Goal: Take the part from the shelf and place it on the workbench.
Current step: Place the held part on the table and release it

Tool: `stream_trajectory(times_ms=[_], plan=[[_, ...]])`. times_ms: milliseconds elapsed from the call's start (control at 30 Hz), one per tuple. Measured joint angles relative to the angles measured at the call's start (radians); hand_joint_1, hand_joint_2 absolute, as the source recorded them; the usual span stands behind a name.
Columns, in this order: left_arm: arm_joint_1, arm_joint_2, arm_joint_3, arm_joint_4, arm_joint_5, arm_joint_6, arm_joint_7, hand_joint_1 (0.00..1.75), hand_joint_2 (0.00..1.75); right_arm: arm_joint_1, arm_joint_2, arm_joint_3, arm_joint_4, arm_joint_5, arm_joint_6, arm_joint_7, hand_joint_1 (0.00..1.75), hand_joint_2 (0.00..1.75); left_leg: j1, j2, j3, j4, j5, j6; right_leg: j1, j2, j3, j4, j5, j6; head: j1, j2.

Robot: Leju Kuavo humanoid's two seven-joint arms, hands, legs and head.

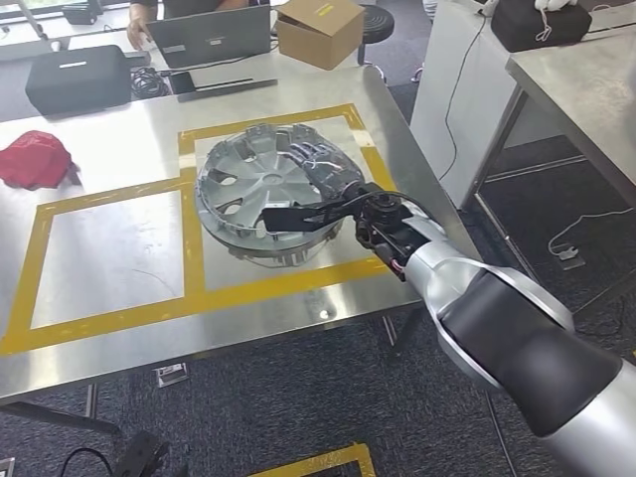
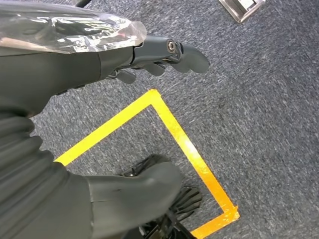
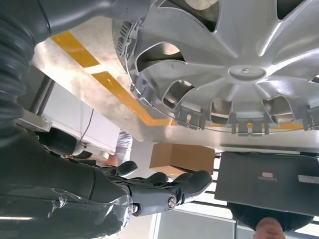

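Round silver plastic wheel cover with spoke-shaped openings (image 1: 270,189) lies on the brushed steel workbench (image 1: 112,248), inside the right-hand square of yellow tape (image 1: 188,234). It lies flat with its back up, clips and wire ring on top, already set down.

Right hand (image 1: 319,184) reaches over the cover's right rim; dark fingers (image 3: 180,186) extended and apart, a thumb along the near edge. Whether they grip the rim I cannot tell.

Left hand (image 2: 112,124) hangs over grey carpet, fingers loosely parted, holding nothing.

Far side: cardboard box (image 1: 321,30), open laptop (image 1: 218,35), a person's arm. Red cloth (image 1: 34,159) at left.

Judgement: placement nearly done.
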Motion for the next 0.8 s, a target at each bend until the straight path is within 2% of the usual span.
stream_trajectory(times_ms=[233, 400, 533, 667, 800], plan=[[0.008, 0.001, 0.0, 0.0, 0.005, 0.006, 0.0, 0.0, 0.0, -0.004, -0.003, -0.022, 0.0, -0.024, 0.004, -0.027, 0.0, 1.75, 0.0, 0.001, 0.001, 0.0, 0.0, 0.0, 0.0, 0.0, 0.0, 0.0, 0.0, 0.0, 0.0, 0.0], [0.011, 0.002, 0.0, 0.0, 0.008, 0.007, 0.0, 0.0, 0.0, -0.01, -0.007, -0.052, 0.0, -0.106, 0.018, -0.075, 0.0, 1.75, 0.0, 0.001, 0.001, 0.0, 0.0, 0.0, 0.0, 0.0, 0.001, 0.0, 0.0, 0.0, 0.0, 0.0], [0.019, 0.005, 0.007, 0.0, 0.016, 0.01, 0.0, 0.0, 0.0, -0.031, -0.029, -0.118, -0.005, -0.278, 0.088, -0.142, 0.0, 0.0, 0.0, 0.001, 0.001, 0.001, 0.0, 0.0, 0.0, 0.0, 0.001, 0.0, 0.0, 0.0, 0.0, 0.0], [0.033, 0.008, 0.02, 0.0, 0.027, 0.017, -0.001, 0.0, 0.0, -0.045, -0.071, -0.209, -0.027, -0.465, 0.21, -0.198, 0.0, 0.0, 0.0, 0.0, 0.001, 0.002, 0.0, 0.0, 0.0, 0.0, 0.001, 0.0, 0.0, 0.0, 0.0, 0.0], [0.051, 0.012, 0.027, 0.0, 0.037, 0.021, -0.003, 0.0, 0.0, -0.029, -0.138, -0.306, -0.09, -0.71, 0.395, -0.207, 0.0, 0.0, 0.0, 0.0, 0.001, 0.002, -0.001, 0.0, 0.0, 0.0, 0.002, -0.001, 0.0, 0.001, 0.0, 0.0]])
